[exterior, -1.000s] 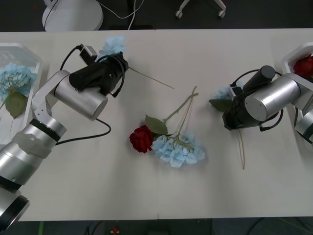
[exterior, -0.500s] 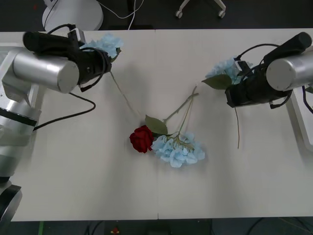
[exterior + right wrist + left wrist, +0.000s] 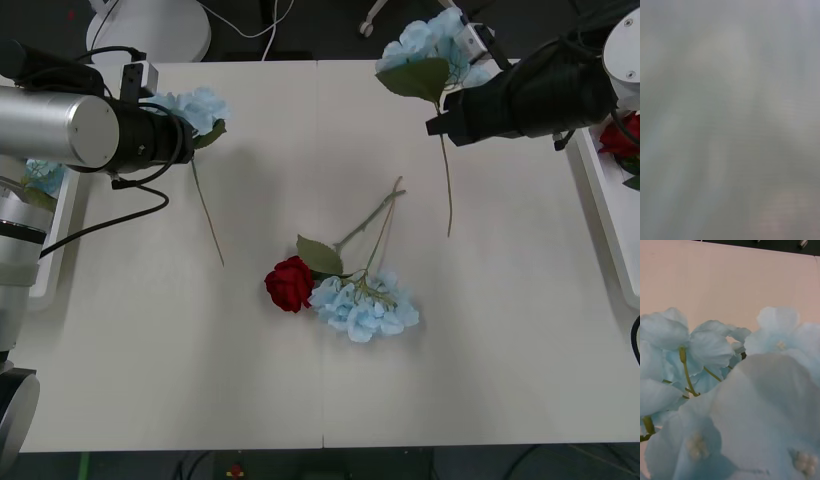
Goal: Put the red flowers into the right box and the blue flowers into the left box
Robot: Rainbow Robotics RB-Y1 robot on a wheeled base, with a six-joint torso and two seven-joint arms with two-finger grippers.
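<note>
1. Two blue flowers are lifted: one cluster (image 3: 195,105) sits at the left gripper (image 3: 172,125), its stem hanging over the tabletop (image 3: 200,380); another (image 3: 432,48) rides high at the right gripper (image 3: 440,118). Each pair of fingers is closed on a stem.
2. The right-hand stem is far from the left box (image 3: 60,215) and near the right box (image 3: 600,190), which holds a red flower (image 3: 620,135); released there, it lands outside both trays.
3. Carried across, its dangling stem could sweep the red rose (image 3: 289,283) and blue cluster (image 3: 365,305) lying mid-table.
</note>
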